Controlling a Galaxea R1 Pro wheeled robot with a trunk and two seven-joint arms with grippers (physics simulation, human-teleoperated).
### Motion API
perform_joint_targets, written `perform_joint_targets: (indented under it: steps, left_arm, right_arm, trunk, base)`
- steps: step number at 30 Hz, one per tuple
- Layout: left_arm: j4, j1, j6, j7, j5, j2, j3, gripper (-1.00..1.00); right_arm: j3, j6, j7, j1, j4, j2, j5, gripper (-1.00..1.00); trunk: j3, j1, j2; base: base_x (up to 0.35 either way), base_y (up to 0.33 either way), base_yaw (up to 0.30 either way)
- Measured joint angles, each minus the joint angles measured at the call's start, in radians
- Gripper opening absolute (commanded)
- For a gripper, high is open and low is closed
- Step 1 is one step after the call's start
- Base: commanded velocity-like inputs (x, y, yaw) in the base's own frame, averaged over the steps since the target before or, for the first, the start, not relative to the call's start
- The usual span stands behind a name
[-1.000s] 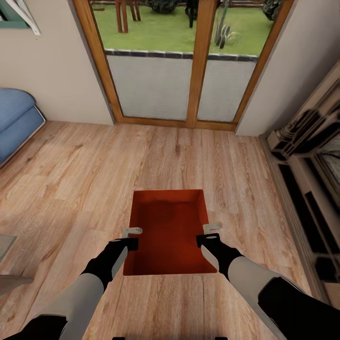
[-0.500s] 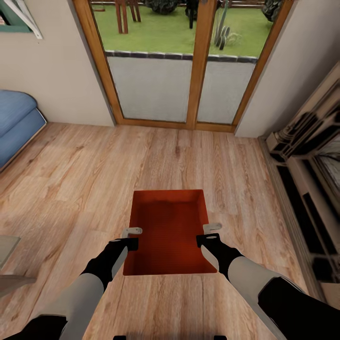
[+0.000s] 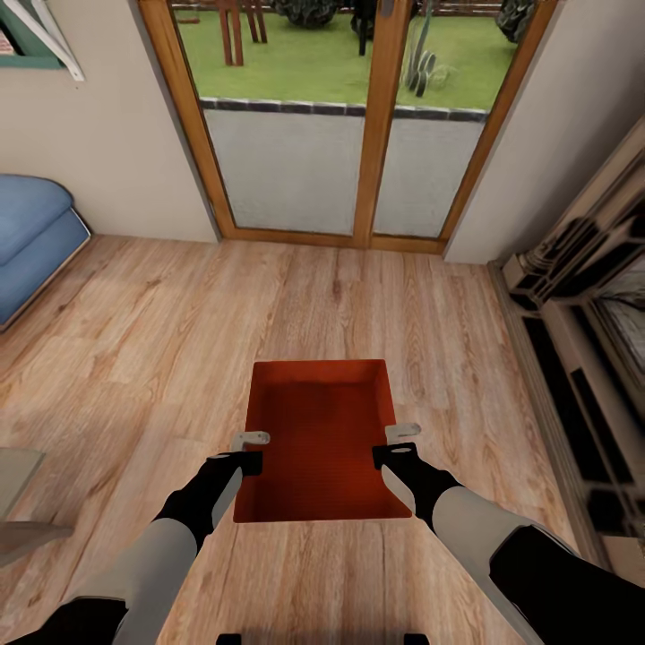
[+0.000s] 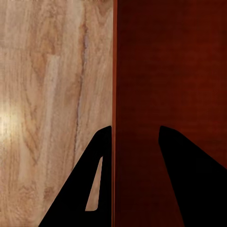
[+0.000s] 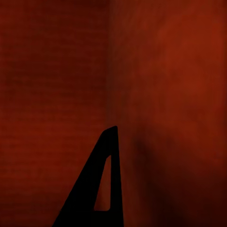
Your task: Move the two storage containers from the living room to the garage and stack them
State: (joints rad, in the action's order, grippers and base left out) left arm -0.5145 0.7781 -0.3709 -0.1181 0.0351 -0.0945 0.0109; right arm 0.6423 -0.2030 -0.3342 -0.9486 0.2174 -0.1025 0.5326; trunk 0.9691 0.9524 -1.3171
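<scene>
The left end effector [image 3: 250,451] straddles the left wall of the orange-red storage container [image 3: 320,430]; the left wrist view shows one dark finger [image 4: 92,182] outside over the planks and the other inside, the wall [image 4: 113,94] pinched between them. The right end effector [image 3: 401,442] sits on the right wall; the right wrist view shows one finger [image 5: 101,184] inside the bin, so its grip on the wall looks closed, though the other finger is hidden. The container hangs between the two arms in front of the robot, its long axis pointing straight ahead toward the glass doors [image 3: 345,116], open top up. Bare light wood-plank flooring [image 3: 296,287] lies open ahead and on both sides. A blue sofa [image 3: 31,237] stands well apart at the left, a dark wood shelf unit [image 3: 582,340] runs along the right, and cream walls [image 3: 98,134] flank the wood-framed doors.
</scene>
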Motion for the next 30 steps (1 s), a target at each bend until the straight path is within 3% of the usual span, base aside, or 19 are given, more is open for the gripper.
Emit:
perform_joint_targets:
  steps: [30]
  left_arm:
    - [0.0, 0.0, 0.0, 0.0, 0.0, 0.0, -0.001, -1.0]
  right_arm:
    - [0.001, 0.001, 0.001, 0.0, 0.0, 0.0, 0.002, -1.0]
  trunk:
    - [-0.128, -0.115, 0.21]
  base:
    - [0.0, 0.0, -0.012]
